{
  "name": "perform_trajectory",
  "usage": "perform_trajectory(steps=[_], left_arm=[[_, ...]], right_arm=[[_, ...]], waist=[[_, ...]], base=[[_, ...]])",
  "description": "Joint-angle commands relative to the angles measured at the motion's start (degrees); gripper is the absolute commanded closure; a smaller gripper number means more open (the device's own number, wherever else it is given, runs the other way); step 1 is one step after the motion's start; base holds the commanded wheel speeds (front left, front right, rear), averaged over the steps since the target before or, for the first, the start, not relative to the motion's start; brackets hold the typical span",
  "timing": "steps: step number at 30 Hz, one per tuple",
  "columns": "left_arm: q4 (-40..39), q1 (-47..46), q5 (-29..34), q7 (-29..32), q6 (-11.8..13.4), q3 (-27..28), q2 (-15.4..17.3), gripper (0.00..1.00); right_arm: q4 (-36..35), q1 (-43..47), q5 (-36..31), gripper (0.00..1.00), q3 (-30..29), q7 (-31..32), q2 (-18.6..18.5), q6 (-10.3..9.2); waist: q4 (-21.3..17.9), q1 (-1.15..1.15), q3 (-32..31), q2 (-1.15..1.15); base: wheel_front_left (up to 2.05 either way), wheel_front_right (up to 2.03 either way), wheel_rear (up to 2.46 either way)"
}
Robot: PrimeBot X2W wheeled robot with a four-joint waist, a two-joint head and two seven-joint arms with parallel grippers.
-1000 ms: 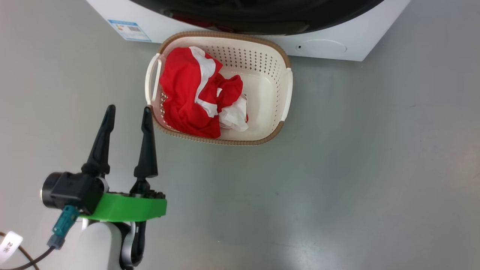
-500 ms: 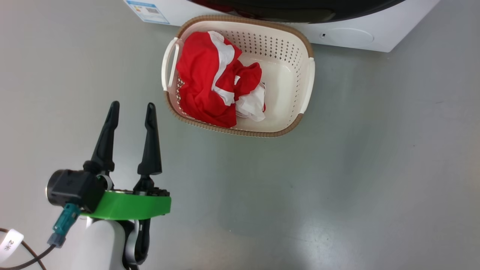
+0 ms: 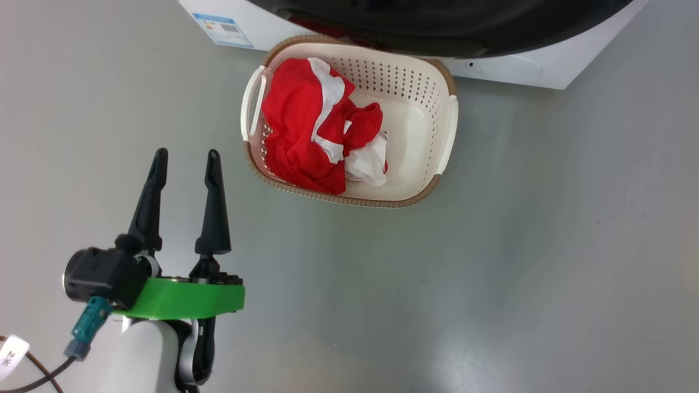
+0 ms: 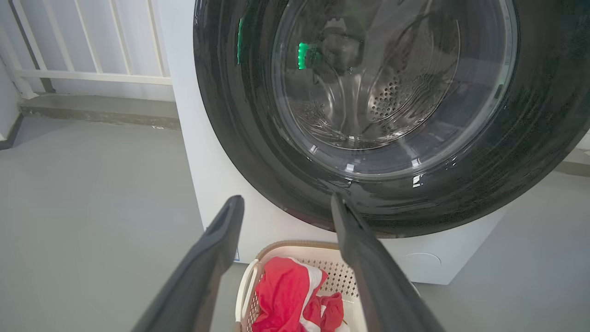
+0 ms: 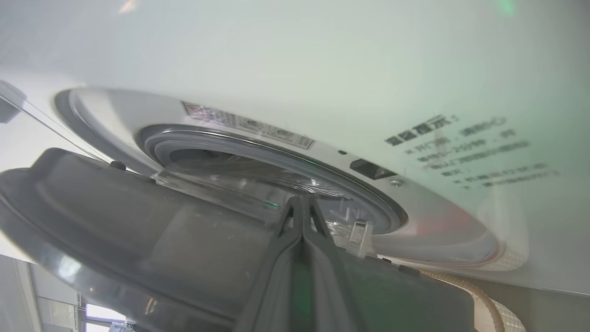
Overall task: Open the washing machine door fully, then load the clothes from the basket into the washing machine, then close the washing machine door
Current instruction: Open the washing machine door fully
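Observation:
The washing machine [image 3: 524, 65] stands at the top of the head view, its glossy black door [image 3: 437, 22] hanging over the far rim of the basket [image 3: 349, 201]. The red and white clothes [image 3: 295, 131] lie crumpled in the basket's left half. My left gripper [image 3: 184, 164] is open and empty, near and left of the basket. In the left wrist view, that gripper [image 4: 283, 205] faces the door [image 4: 258, 138], with the basket [image 4: 295, 251] below. My right gripper [image 5: 302, 203] is shut, tips in the gap between the ajar door [image 5: 138, 230] and the grey rubber ring [image 5: 258, 145].
Bare grey floor [image 3: 491, 273] spreads around the basket. A blue label [image 3: 221, 28] marks the machine's lower corner. A white railing [image 4: 92, 74] on a low kerb [image 4: 92, 110] runs behind the machine's left side. A cable [image 3: 33, 376] trails by my left forearm.
The whole head picture has shifted, so the camera has moved. The left gripper stays open in the same pose, and the clothes lie the same in the basket.

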Motion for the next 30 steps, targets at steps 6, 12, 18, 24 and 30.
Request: perform_trajectory(steps=[6, 12, 18, 24, 30], left_arm=[[-0.7, 1.0, 0.2, -0.5, 0.0, 2.6, 1.1, 0.00], [-0.2, 1.4, 0.4, -0.5, -0.4, 3.0, 1.1, 0.00], [0.1, 2.0, 0.4, -0.5, -0.8, 3.3, 1.1, 0.00], [0.3, 2.6, 0.4, -0.5, -1.0, 3.9, 1.1, 0.00], [0.3, 3.2, 0.3, -0.5, -1.1, 4.4, 1.1, 0.00]], right_arm=[[-2.7, 4.2, 1.8, 1.00, 0.4, 3.6, 2.2, 0.11], [-3.8, 7.0, 3.6, 1.00, 0.0, 7.3, 3.3, 0.11], [-4.6, 9.4, 3.9, 1.00, -1.1, 8.9, 3.8, 0.11], [-4.6, 11.2, 4.2, 1.00, -1.6, 11.2, 4.3, 0.11], [-4.6, 12.1, 3.7, 1.00, -2.6, 11.7, 4.8, 0.11]], waist=[[-1.7, 0.00, -2.1, 0.00], [-2.5, 0.00, -3.6, 0.00], [-2.8, 0.00, -5.0, 0.00], [-3.0, 0.00, -6.1, 0.00], [-3.5, 0.00, -6.8, 0.00]], base=[[0.00, 0.00, 0.00], [0.00, 0.00, 0.00], [0.00, 0.00, 0.00], [0.00, 0.00, 0.00], [0.00, 0.00, 0.00]])
